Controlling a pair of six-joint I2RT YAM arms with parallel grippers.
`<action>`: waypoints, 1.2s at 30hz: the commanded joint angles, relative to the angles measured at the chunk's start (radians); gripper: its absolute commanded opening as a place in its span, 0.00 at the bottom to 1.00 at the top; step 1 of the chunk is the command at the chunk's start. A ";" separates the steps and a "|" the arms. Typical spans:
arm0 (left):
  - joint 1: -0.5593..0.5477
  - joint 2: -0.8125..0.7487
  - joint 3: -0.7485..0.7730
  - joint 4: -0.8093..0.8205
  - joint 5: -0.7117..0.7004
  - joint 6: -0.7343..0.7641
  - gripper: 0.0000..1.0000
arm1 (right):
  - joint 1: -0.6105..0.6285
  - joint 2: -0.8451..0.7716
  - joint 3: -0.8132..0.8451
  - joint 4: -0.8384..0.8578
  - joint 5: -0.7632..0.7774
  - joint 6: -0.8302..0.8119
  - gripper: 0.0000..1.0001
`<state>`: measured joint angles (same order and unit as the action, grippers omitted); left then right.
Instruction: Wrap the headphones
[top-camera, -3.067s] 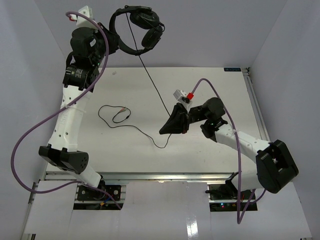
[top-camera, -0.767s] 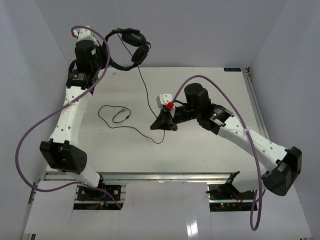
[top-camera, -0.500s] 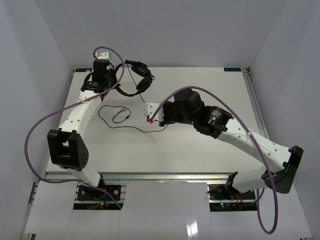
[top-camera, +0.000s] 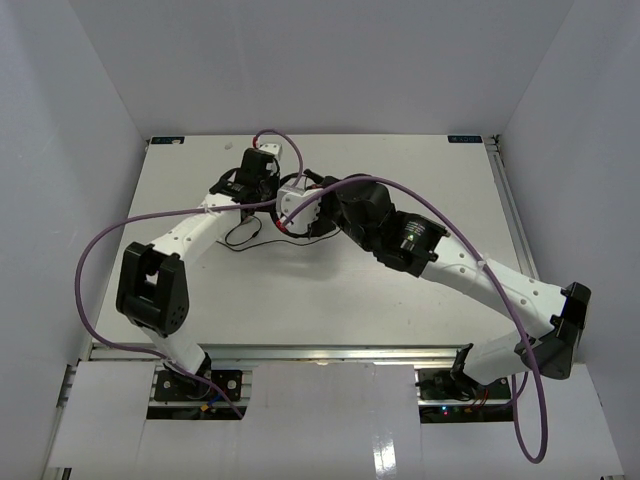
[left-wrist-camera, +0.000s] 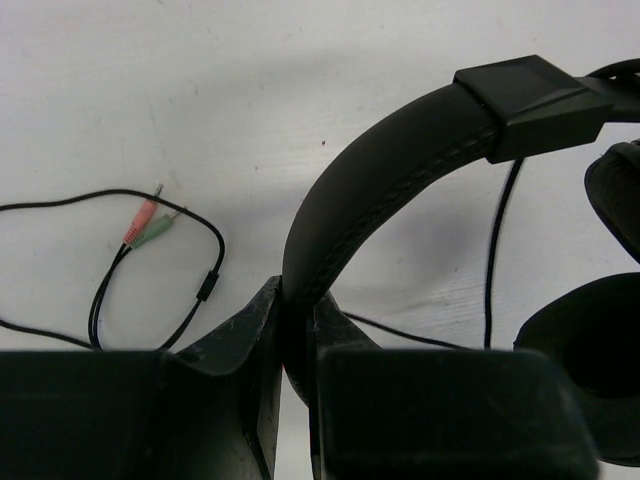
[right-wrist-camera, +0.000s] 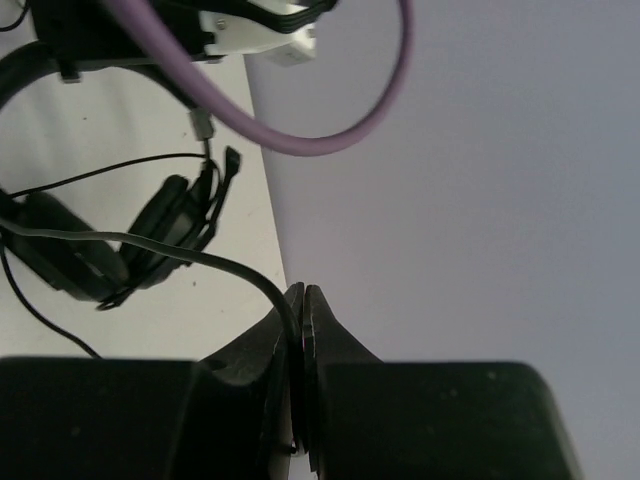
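A flat white surface (top-camera: 430, 170) fills the view. A thin black headphone cable (left-wrist-camera: 207, 287) lies looped on it, ending in pink and green plugs (left-wrist-camera: 145, 222) side by side.

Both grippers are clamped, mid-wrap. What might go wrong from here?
1. The right gripper pinches the thin cable deep between its fingers; a pull may still slip it free.
2. The left gripper, clamped on the headband, sits close against the right one in the top view; they may collide.
3. The plugs trail loose loops that may snag.
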<state>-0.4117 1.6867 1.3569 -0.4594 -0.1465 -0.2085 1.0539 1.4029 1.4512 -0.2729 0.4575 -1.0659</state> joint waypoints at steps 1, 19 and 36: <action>-0.006 -0.086 -0.040 0.044 0.034 -0.001 0.00 | -0.029 -0.022 0.055 0.133 0.086 -0.032 0.08; -0.021 -0.281 -0.170 -0.018 0.018 0.107 0.00 | -0.174 -0.034 0.034 0.179 -0.034 0.036 0.08; -0.094 -0.345 -0.204 -0.055 0.158 0.106 0.00 | -0.208 0.051 0.072 0.216 -0.244 0.146 0.08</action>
<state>-0.4871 1.4262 1.1522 -0.5218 -0.0620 -0.1036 0.8747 1.4393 1.4689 -0.1536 0.2995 -0.9996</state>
